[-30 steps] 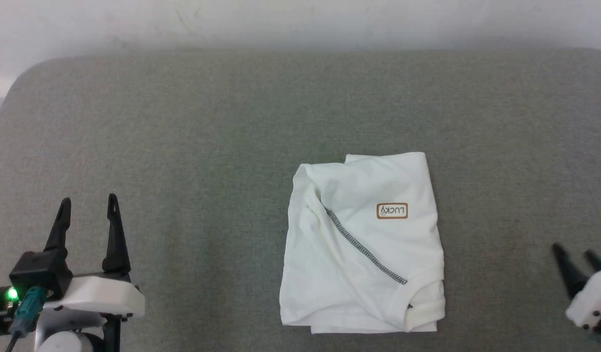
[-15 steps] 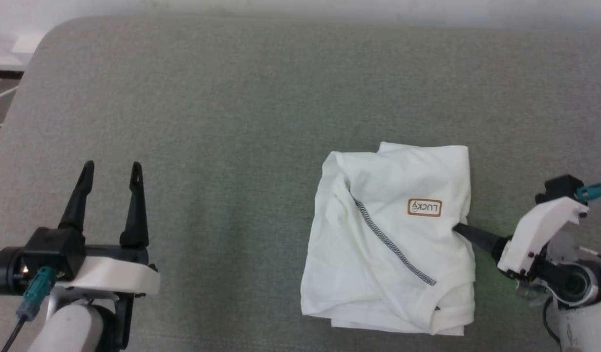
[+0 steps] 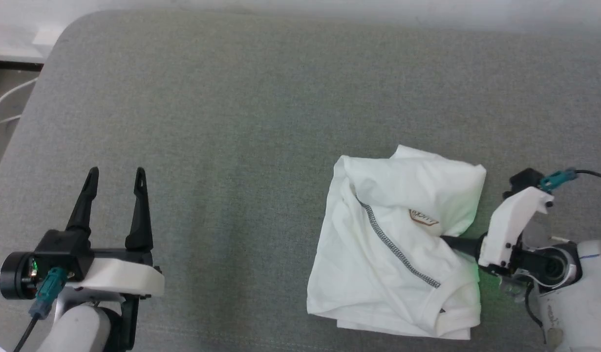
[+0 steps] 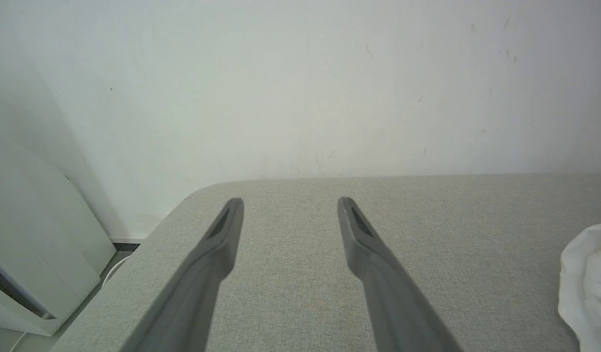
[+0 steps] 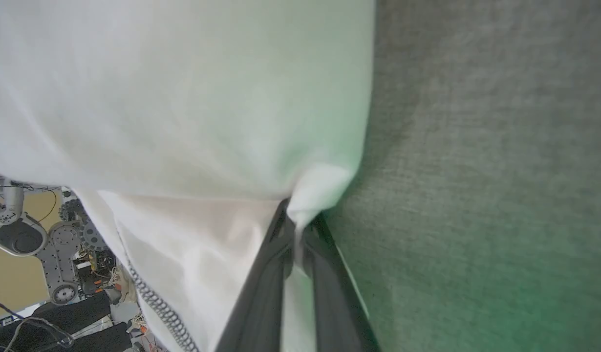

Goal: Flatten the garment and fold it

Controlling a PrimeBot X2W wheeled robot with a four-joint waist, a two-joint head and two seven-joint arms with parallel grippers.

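At the near left, the left pincer [image 3: 117, 172] hangs over bare tabletop [image 3: 207, 122] with its fingers spread wide and nothing between them, well apart from the work. Right of centre and towards the near edge lies the garment [image 3: 374, 274], bunched into a rough, uneven square. Its zigzag stitching [image 3: 398, 252] runs diagonally across the top layer and its tan label [image 3: 422, 218] is creased. At its right edge the right pincer [image 3: 447, 239] is closed on a fold of the white cloth, which puckers towards the fingertips.

The step in hand looks like the start of flattening: an edge is gripped so that the bundle can be opened out. The next move probably calls for drawing that layer up and out to the right. The left pincer would need to cross to hold or take the opposite side. With cloth this thin, more than one layer may be caught.

The left wrist view adds the wall [image 4: 300, 73] behind the tabletop, a white appliance [image 4: 27, 274] beside it, and a bit of garment [image 4: 586, 278] at the far right, clear of the left pincer [image 4: 290, 203]. The right wrist view shows the grip itself: the right pincer [image 5: 293, 215] with a pinch of cloth between near-closed fingers. Room clutter shows there past the garment's edge.
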